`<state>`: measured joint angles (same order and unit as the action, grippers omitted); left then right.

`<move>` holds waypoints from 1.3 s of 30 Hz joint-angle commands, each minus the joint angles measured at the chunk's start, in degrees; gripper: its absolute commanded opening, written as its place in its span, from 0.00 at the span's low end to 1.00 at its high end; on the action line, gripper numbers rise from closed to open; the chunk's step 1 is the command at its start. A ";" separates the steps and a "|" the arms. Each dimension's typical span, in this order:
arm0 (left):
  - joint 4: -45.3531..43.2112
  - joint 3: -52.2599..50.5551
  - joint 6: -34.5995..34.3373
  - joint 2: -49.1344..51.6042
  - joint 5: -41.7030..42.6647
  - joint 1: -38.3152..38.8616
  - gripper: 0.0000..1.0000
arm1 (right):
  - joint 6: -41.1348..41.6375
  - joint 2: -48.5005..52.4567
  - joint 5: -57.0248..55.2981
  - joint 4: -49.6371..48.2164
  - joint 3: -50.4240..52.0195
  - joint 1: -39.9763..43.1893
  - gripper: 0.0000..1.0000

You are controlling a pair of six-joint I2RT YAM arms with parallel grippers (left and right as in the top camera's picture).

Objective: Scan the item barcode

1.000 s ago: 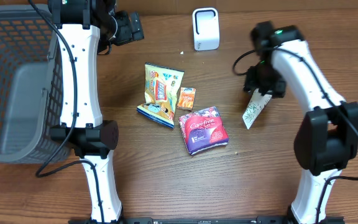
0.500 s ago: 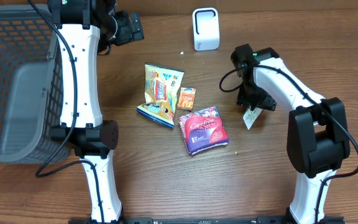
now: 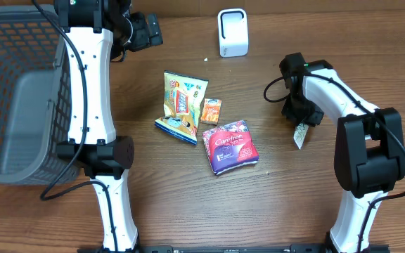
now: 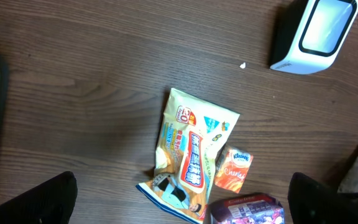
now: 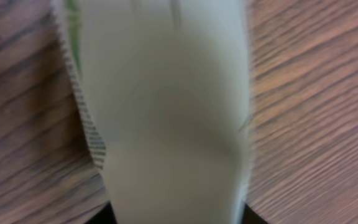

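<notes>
Bears, on the dark wood-grain surface (image 3: 188, 211), a white scanner (image 3: 232, 31) at the back and a gray basket (image 3: 20, 98) at left. Holds near the middle a yellow snack bag (image 3: 181, 105), small orange packet (image 3: 211, 111) and purple pack (image 3: 230, 146), close together.

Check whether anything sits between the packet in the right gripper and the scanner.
Nothing visible does. The packet is at the table top between the right gripper's closing fingers, and only bare table lies between it and the scanner.

colours | at right pincer (image 3: 303, 121): white flat plastic sachet (image 3: 300, 135), green markings | toward left arm from pincer: purple square plastic pouch (image 3: 230, 146); small orange packet (image 3: 211, 111); yellow foil snack bag (image 3: 183, 105), blue-red print | beneath: brown wood-grain table (image 3: 294, 211)
</notes>
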<state>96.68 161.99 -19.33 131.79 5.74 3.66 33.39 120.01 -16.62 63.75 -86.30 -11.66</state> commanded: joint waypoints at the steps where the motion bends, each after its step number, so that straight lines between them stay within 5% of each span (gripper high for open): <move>1: 0.11 0.37 0.04 -0.52 -0.22 -0.04 1.00 | -3.04 -1.14 4.85 0.68 -4.57 0.17 0.23; 11: 0.11 0.37 0.02 -0.52 -0.22 -0.04 1.00 | -12.79 -1.64 36.20 0.96 -16.33 0.17 0.18; 16: 0.11 0.37 0.02 -0.52 -0.22 -0.04 0.99 | -19.85 -1.38 54.73 -1.66 -16.04 -0.17 0.18; 24: 0.11 0.37 0.02 -0.52 -0.22 -0.04 1.00 | -19.89 -1.27 69.51 -6.97 -9.51 -2.16 0.18; 39: 0.11 0.37 0.02 -0.52 -0.22 -0.04 1.00 | -19.71 -1.27 64.08 -6.43 -4.50 -1.79 0.47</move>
<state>96.68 161.99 -19.33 131.79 5.74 3.66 14.26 120.07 49.91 56.90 -90.52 -14.74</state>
